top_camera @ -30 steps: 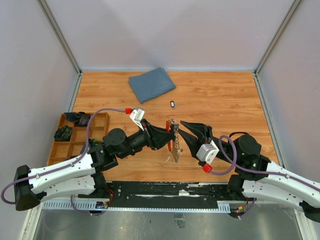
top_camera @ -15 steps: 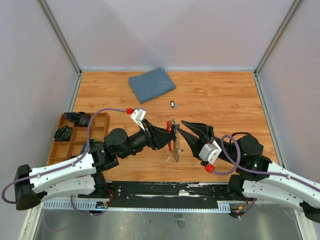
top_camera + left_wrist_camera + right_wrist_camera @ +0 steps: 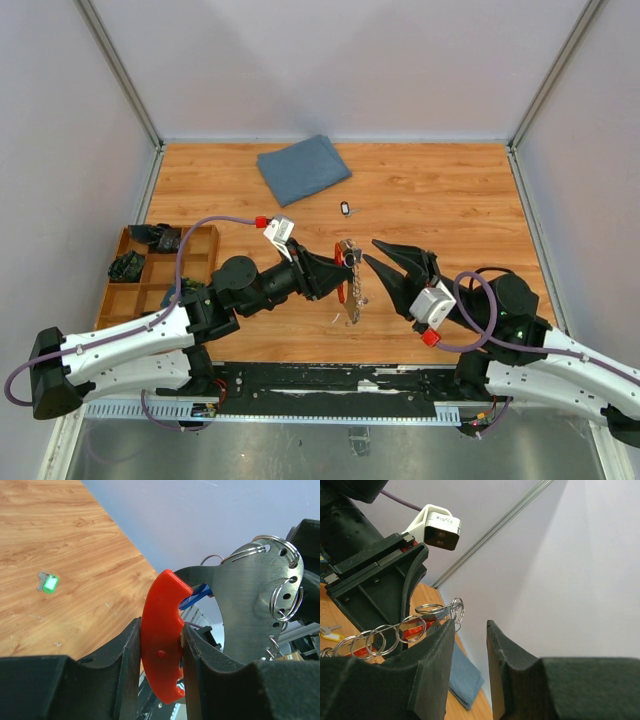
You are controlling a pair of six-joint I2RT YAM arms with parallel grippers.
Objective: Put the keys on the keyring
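While the left gripper (image 3: 338, 268) clamps the smooth red plastic hook of the keyring (image 3: 160, 605), its shiny steel plate and thin wire rings dangle toward the near edge. The right gripper (image 3: 469, 625) sits just right of those rings, jaws partly apart, holding nothing. A small key (image 3: 344, 208) lies flat on the wooden table (image 3: 450, 190) beyond both, well apart; the free right arm looks best placed.

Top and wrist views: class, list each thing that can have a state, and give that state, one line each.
Left gripper: shut on the keyring.
Right gripper: open, holding nothing.
Keyring: clamped by its red loop, held in the air.
Key: loose on the table, not on the ring.
Cloth: folded, lying flat.
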